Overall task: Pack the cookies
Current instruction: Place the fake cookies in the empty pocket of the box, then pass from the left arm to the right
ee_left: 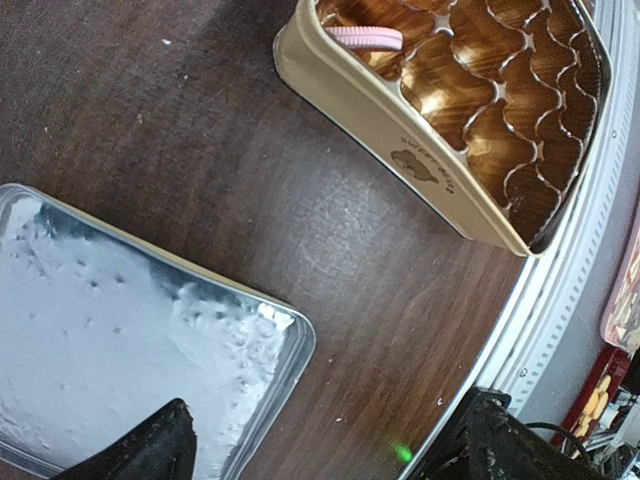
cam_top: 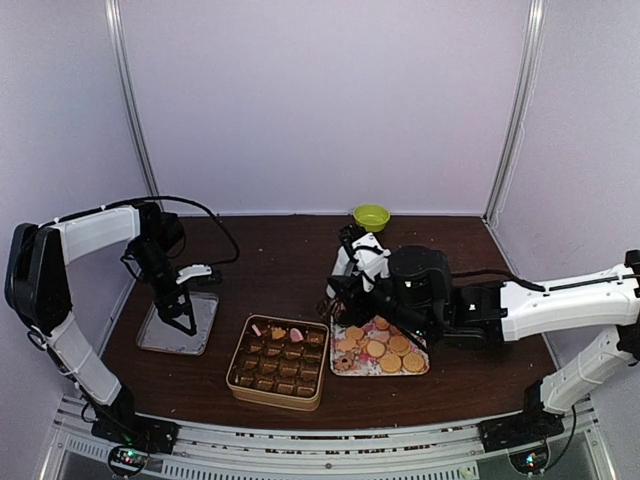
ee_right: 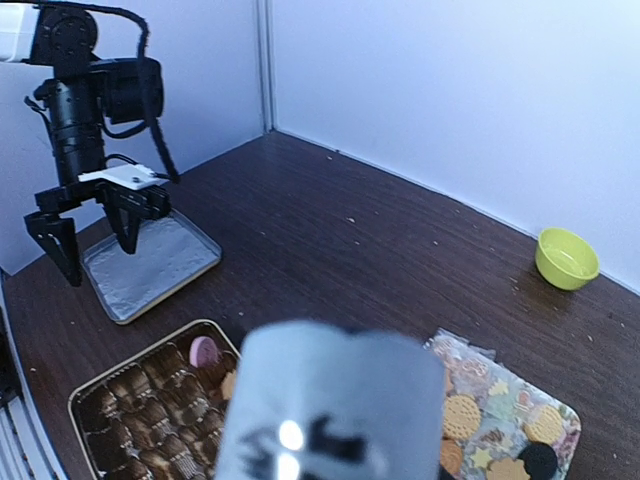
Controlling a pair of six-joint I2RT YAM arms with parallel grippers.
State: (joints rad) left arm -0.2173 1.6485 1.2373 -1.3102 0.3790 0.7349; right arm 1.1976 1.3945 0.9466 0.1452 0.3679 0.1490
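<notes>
Left gripper (cam_top: 185, 322) hangs over the silver tray (cam_top: 205, 338), claw spread wide, holding nothing. At centre, the tin (cam_top: 240, 380) of brown paper cups (cam_top: 285, 368) carries a pink cookie (cam_top: 296, 336) in its far row. Most cookies (cam_top: 383, 349) lie on the patterned tray (ee_right: 492, 395); the right gripper (cam_top: 340, 300) is over its left edge, holding a grey object.

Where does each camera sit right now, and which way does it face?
Top external: above and behind the bases, looking down on the table; left arm and right arm show.
Left wrist: over the silver tray, facing down toward the cookie tin; its dark fingertips show.
Right wrist: above the cookies, facing the left arm; a blurred grey shape, an object held in its gripper, fills the foreground.
Shared: all see tray and tin.
</notes>
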